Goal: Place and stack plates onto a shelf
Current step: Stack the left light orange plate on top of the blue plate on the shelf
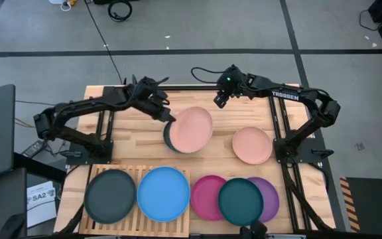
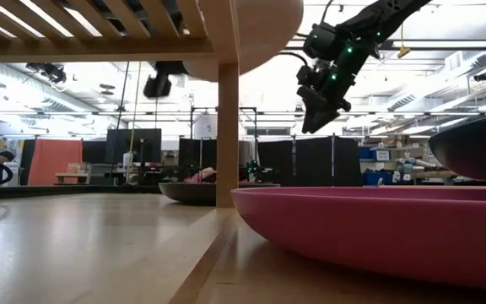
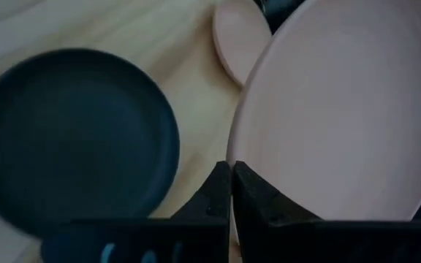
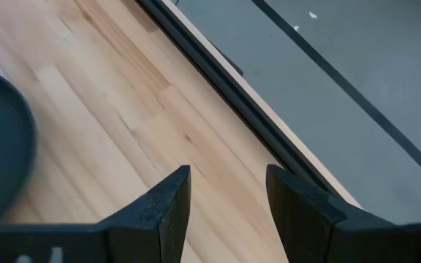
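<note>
My left gripper (image 1: 169,120) is shut on a salmon pink plate (image 1: 192,129) over the middle of the table. Under that plate a dark plate (image 1: 168,141) lies flat on the tabletop, also seen in the left wrist view (image 3: 71,139). A second salmon plate (image 1: 252,145) lies to the right. On the slatted shelf (image 1: 138,222) at the near edge rest a black plate (image 1: 110,196) and a blue plate (image 1: 163,193). Magenta (image 1: 206,197), teal (image 1: 241,201) and purple (image 1: 268,198) plates overlap beside it. My right gripper (image 1: 220,100) hangs open over the far part of the table. My left gripper pinches the salmon plate's rim (image 3: 234,157) between its two fingers, at the plate's left edge. The fingers reach in from the table's left and far side, slanting down. The plate is lifted clear and tilted above the dark plate.
In the low view the shelf's post (image 2: 226,127) and the magenta plate (image 2: 369,228) fill the foreground. The right gripper (image 4: 226,191) looks down on bare wood near the table's far edge (image 4: 269,117). Black frame rails stand at both sides of the table.
</note>
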